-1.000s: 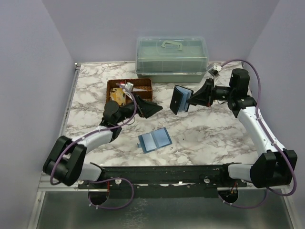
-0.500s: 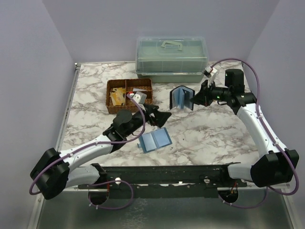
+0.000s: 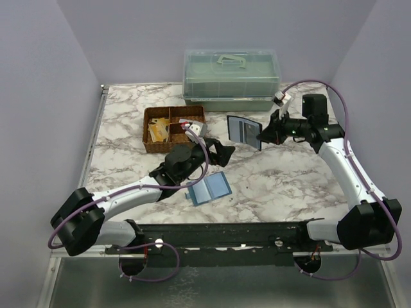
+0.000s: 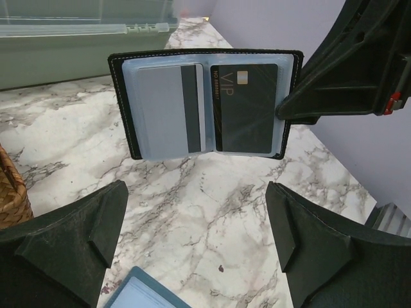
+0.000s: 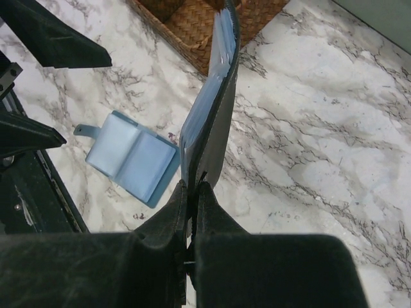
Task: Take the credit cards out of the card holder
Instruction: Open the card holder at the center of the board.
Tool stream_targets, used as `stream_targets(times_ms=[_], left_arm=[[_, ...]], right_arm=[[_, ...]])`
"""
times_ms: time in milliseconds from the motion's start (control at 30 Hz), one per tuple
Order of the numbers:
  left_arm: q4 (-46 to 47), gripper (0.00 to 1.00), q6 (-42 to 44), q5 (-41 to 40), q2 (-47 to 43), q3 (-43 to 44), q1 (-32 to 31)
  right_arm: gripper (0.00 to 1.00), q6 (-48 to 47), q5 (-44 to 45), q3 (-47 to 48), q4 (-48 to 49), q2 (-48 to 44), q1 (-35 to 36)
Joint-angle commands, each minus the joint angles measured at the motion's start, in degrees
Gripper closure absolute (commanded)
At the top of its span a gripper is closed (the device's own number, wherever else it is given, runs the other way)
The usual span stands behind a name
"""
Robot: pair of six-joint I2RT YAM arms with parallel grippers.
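Note:
The black card holder (image 3: pixel 244 131) is held open and upright above the table, right of centre. My right gripper (image 3: pixel 262 136) is shut on its right edge, as the right wrist view shows (image 5: pixel 192 186). In the left wrist view the holder (image 4: pixel 128 109) faces the camera. Its blue-grey inside holds a grey card with a dark stripe (image 4: pixel 168 109) on the left and a black VIP card (image 4: pixel 247 106) on the right. My left gripper (image 3: pixel 225 154) is open and empty (image 4: pixel 196 186), below and in front of the holder and apart from it.
A light-blue flat folder (image 3: pixel 208 188) lies open on the marble table near the front, under my left arm's reach. A brown wicker basket (image 3: pixel 192 113) with small items stands at the back left. A clear green-tinted lidded box (image 3: pixel 231 74) stands at the back centre.
My left arm has swung right and forward, bringing its open gripper near the holder. My right gripper has turned the holder so its open inside faces the left gripper.

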Motion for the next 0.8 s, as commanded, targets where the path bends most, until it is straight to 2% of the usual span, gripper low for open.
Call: stream_targets(times_ms=[0,167,367,533,767], left_arm=[[0.34,0.03,0.96,0.15,-3.25,-1.52,0.35],[0.47,0.02,-0.8,9.29,-6.52,-4.62,3.43],[1.06,0.01,2.35,17.62,-8.31,-9.62,6.82],[1.93,0.01,4.39,18.65,-11.14,-12.33,6.89],[7.65,0.03,3.87,20.91,-12.24,-15.29,7.19]], right_arm=[[1.0,-2.9,-6.62,-0.96,0.2,-0.83,0.23],[1.0,-8.84,-13.49,-3.0,-0.66,-2.49,0.22],[1.0,-16.89,-14.77,-4.1,-3.58,-4.31,0.23],[1.0,-21.6,-21.27,-3.35,-6.85,-5.71,0.21],[1.0,-27.9,-27.31,-0.65,-13.2,-4.27,0.23]])
